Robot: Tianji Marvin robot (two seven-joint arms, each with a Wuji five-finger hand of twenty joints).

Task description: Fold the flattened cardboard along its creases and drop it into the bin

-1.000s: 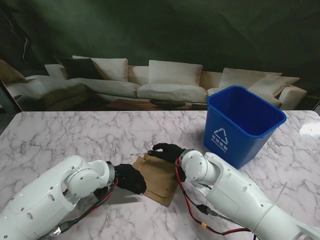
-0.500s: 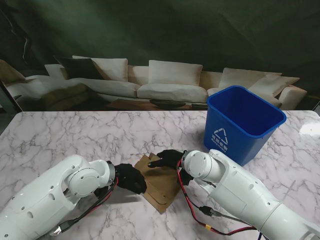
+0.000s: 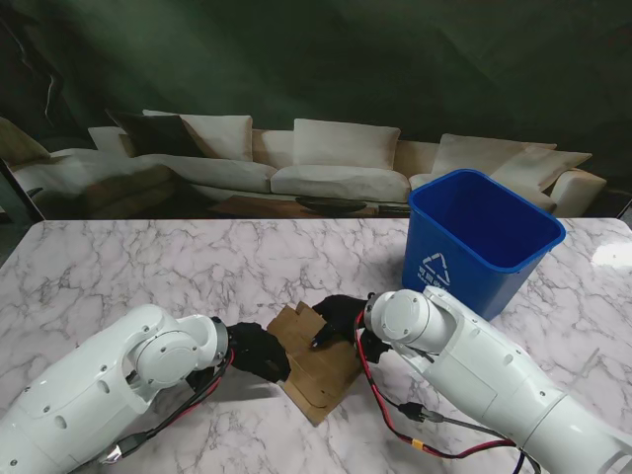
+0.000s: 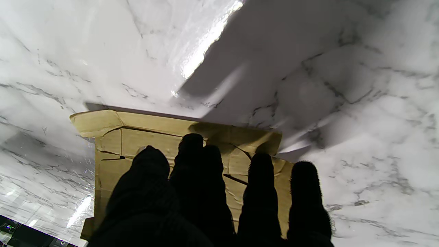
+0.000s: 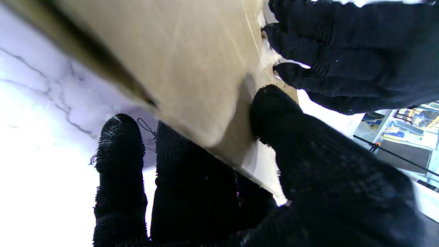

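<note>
The brown flattened cardboard (image 3: 318, 367) lies on the marble table between my two arms, its far flap (image 3: 294, 322) lifted off the surface. My left hand (image 3: 259, 352) rests on the cardboard's left part, its gloved fingers (image 4: 192, 161) stretched flat on the sheet (image 4: 137, 137). My right hand (image 3: 336, 314) sits at the far edge; its thumb (image 5: 274, 113) and fingers (image 5: 120, 147) pinch the tilted flap (image 5: 192, 68) from both sides. The left hand (image 5: 329, 55) also shows in the right wrist view. The blue bin (image 3: 480, 243) stands upright at the far right, apart from both hands.
The marble table (image 3: 148, 272) stretches to the left and far side. Red and black cables (image 3: 395, 420) trail from my right arm onto the table near me. A sofa backdrop rises behind the table's far edge.
My right hand has come nearer to me over the cardboard's far edge and closed on the flap, which is only slightly tilted. The left hand has stayed pressed in place.
</note>
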